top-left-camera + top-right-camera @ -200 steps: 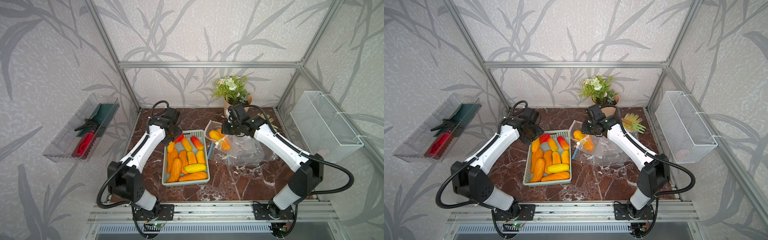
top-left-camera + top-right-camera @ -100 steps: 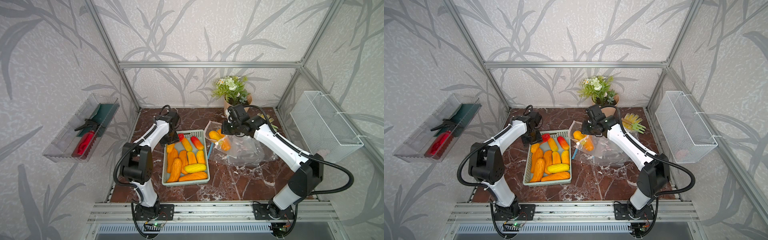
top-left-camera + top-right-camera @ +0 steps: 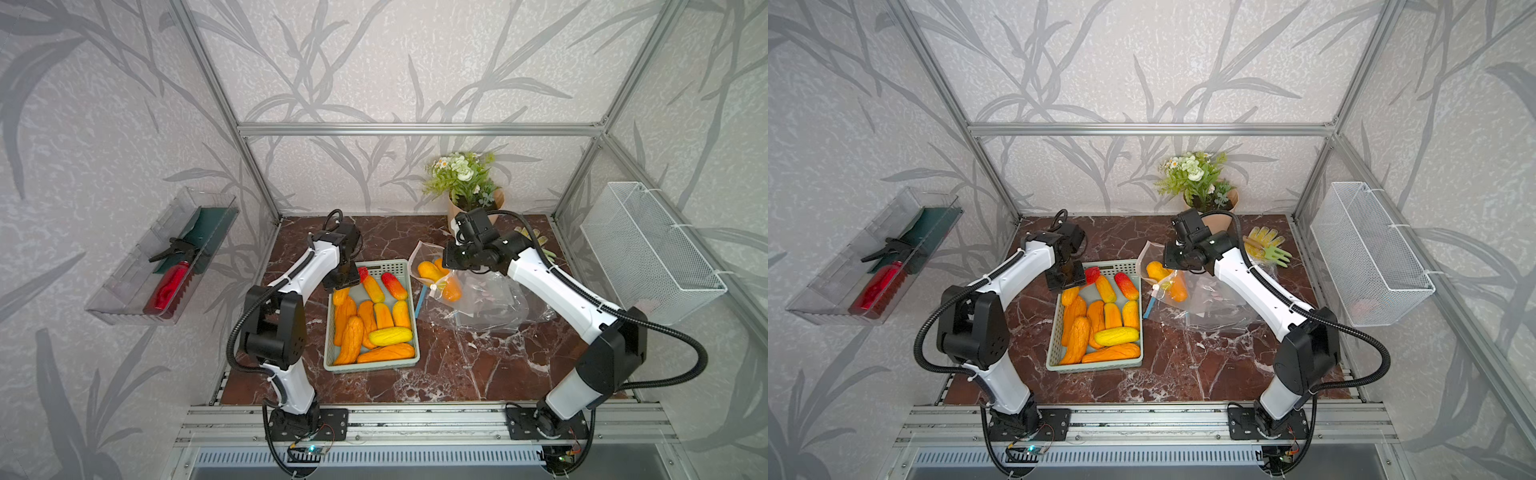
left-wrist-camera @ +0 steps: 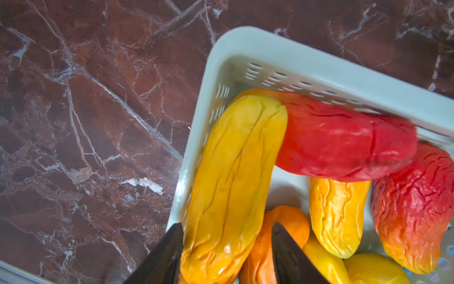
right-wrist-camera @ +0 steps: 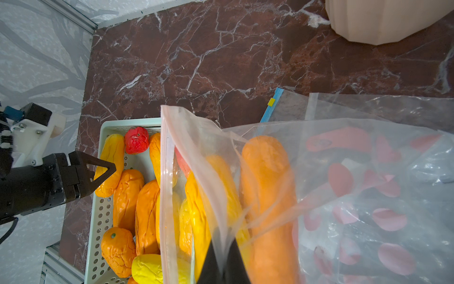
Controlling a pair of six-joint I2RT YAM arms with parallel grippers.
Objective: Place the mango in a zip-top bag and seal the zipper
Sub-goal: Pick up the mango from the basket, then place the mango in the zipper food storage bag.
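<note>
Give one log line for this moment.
left end effector: open around yellow mango in basket | right end effector: shut on bag | bag: two mangoes inside

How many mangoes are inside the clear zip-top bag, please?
2: a yellow-orange mango by the raised mouth, an orange mango beside it, deeper in the zip-top bag; crinkles may hide more.

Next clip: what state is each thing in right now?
zip-top bag: mouth open and raised, two mangoes inside
zipper: unsealed
right gripper: shut on the bag's upper lip
basket: upright, filled with fruit
left gripper: jaws astride a yellow mango in the basket, grip unclear
</note>
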